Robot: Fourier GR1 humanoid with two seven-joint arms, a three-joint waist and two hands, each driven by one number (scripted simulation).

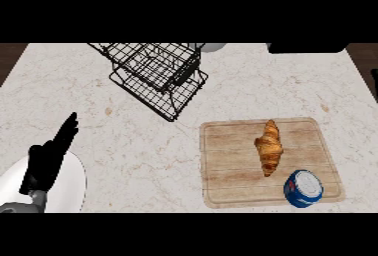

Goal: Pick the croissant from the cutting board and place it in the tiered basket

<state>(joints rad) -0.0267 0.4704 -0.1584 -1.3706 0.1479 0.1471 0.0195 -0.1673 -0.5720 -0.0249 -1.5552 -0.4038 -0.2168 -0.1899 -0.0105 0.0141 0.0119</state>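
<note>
You've got a pale speckled marble-look counter (pixel 133 150) w/ a black wire tiered basket (pixel 156 75) at 12 o'clock. Rectangular light wood cutting board (pixel 221 185) w/ rounded corners sits at 4 o'clock. The golden-brown ridged croissant (pixel 269 146) lies lengthwise near the board's centre, tapered at both ends, untouched. Just beside its lower tip: a blue-and-white round tub (pixel 303 188), on the board's corner. Your black left hand (pixel 48 160) rests at 8 o'clock over a white plate (pixel 72 187), fingers straight, holding nothing. Right hand is barely visible at the right edge.
</note>
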